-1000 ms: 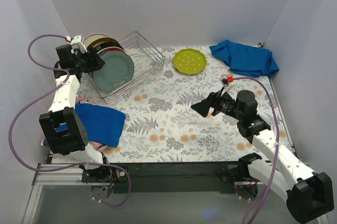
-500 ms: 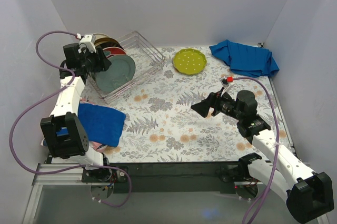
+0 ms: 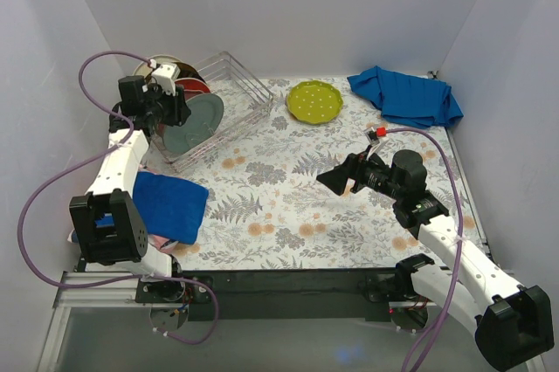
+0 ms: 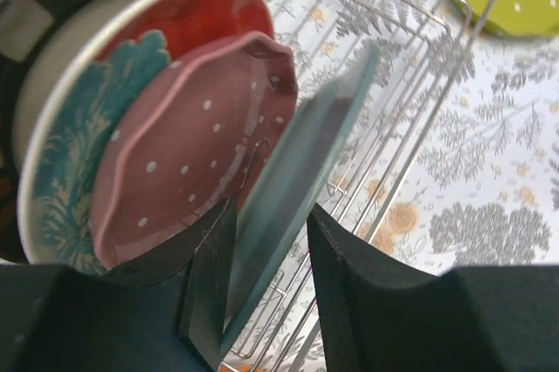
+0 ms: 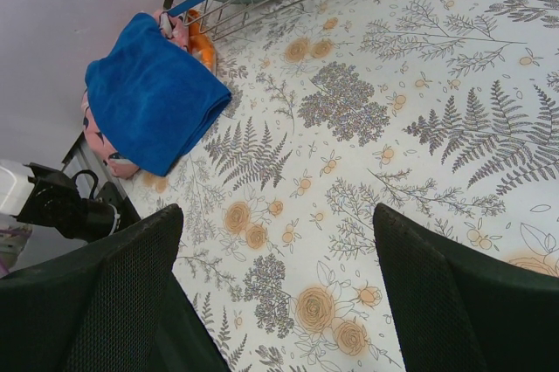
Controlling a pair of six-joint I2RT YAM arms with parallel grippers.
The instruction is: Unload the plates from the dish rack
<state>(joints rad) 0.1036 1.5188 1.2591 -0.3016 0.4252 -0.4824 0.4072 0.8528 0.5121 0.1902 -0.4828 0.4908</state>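
Note:
The dish rack stands at the back left with several plates upright in it. My left gripper straddles the rim of the frontmost grey-teal plate. In the left wrist view its fingers stand either side of that plate's edge, with a gap still showing on the right side. Behind it stand a pink scalloped plate and a teal-red floral plate. A lime-green dotted plate lies flat on the table. My right gripper hangs open and empty over the floral cloth.
A folded blue cloth lies near the left arm's base, also visible from the right wrist. A second blue cloth is bunched at the back right. White walls close in the left, back and right sides.
My left gripper has moved right and forward onto the grey-teal plate's rim, and its jaws have narrowed around it. The right arm has not moved.

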